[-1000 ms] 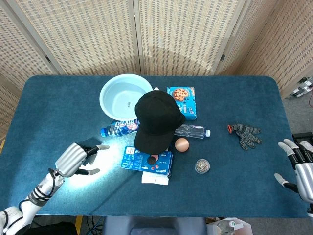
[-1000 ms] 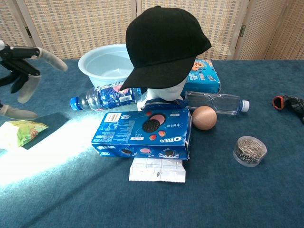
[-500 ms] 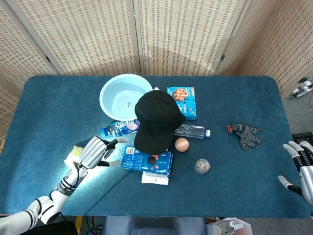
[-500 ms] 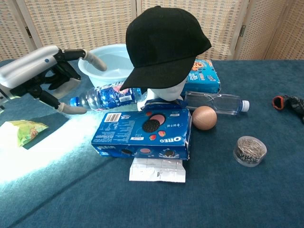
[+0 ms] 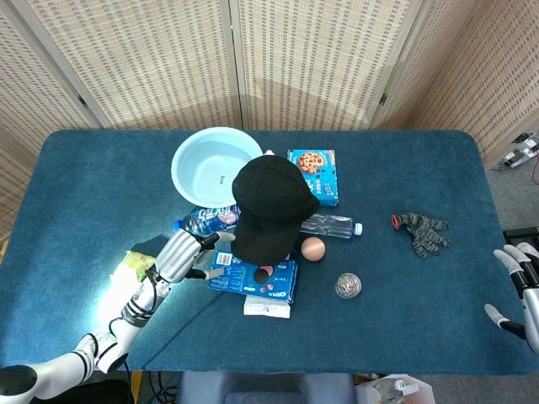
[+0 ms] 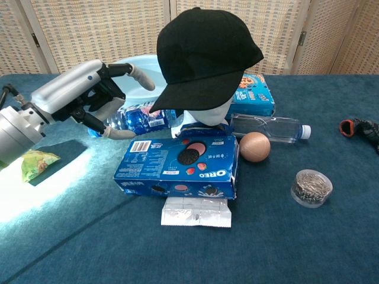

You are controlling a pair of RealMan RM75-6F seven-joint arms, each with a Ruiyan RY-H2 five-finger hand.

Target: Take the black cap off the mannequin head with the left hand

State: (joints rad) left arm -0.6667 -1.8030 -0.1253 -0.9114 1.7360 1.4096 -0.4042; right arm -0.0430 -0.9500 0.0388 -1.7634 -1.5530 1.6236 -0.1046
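The black cap [image 5: 269, 206] [image 6: 207, 53] sits on the white mannequin head [image 6: 204, 118], its brim pointing toward the front left. My left hand [image 5: 181, 255] [image 6: 89, 94] hovers just left of the brim with its fingers spread and nothing in them, a short gap from the cap. At the far right table edge my right hand [image 5: 518, 282] is open and holds nothing; the chest view does not show it.
A blue Oreo box [image 6: 177, 165] and a white packet [image 6: 195, 212] lie in front of the head. Behind are a light blue basin [image 5: 215, 164], a water bottle [image 6: 139, 118], a cookie box [image 5: 313, 175]. Right: clear bottle [image 6: 269, 127], egg [image 6: 254, 146], small tin [image 6: 311, 187], glove [image 5: 423, 231]. A green snack bag [image 6: 32, 163] lies left.
My left hand has travelled right and back from the table's left front toward the cap brim, uncovering the snack bag. The right hand has drifted slightly toward the table's right edge.
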